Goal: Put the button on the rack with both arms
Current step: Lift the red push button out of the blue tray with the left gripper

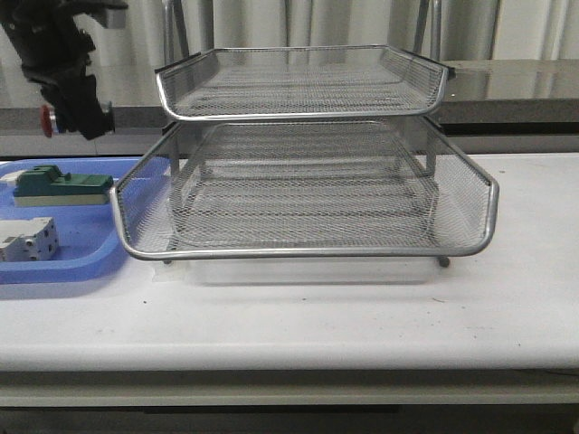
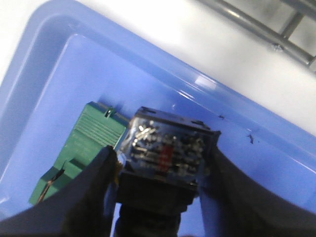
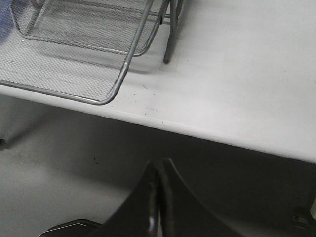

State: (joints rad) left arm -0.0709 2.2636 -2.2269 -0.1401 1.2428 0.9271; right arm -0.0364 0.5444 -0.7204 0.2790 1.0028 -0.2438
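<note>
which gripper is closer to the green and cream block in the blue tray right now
Left. The left gripper, holding the button, hangs directly above the green-and-cream block. The right gripper is off the table's front edge.

Red-capped button (image 1: 47,120), silver mesh rack (image 1: 308,194)

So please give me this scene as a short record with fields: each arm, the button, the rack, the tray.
left gripper: raised above the blue tray, jaws shut on the button
button: held, off the tray; red cap shows in the front view
right gripper: jaws closed, empty, out past the table edge
rack: on the table, tiers bare
blue tray: left of the rack; holds a green block and a white block
stage: button lifted, not yet on the rack
</note>
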